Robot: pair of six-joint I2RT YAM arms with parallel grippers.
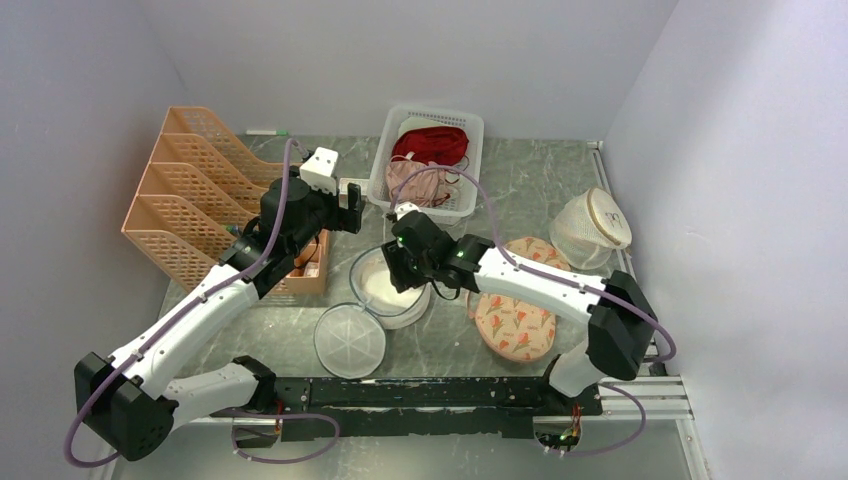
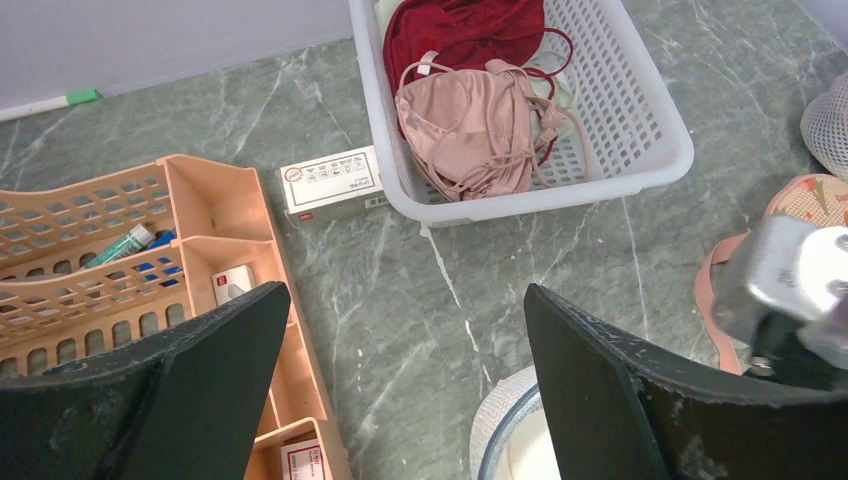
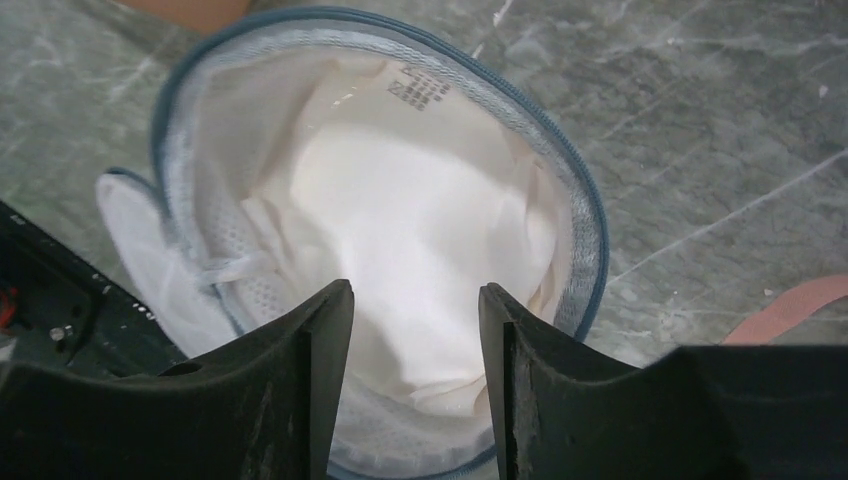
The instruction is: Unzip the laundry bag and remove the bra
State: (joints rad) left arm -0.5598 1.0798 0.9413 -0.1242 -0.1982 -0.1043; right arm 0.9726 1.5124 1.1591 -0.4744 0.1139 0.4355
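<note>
The laundry bag, white mesh with a blue-grey zipper rim, lies unzipped in the middle of the table. Its round lid is flipped open toward the near edge. The white bra lies folded inside the bag, with a printed label at its far edge. My right gripper is open and hovers just above the bra, a finger on either side of its near fold; in the top view it sits over the bag. My left gripper is wide open and empty, above bare table to the bag's far left. The bag's edge shows there.
A white basket at the back holds a dark red garment and a pale pink one. Orange file trays stand left, a small white box beside them. A floral peach pouch and a translucent round bag lie right.
</note>
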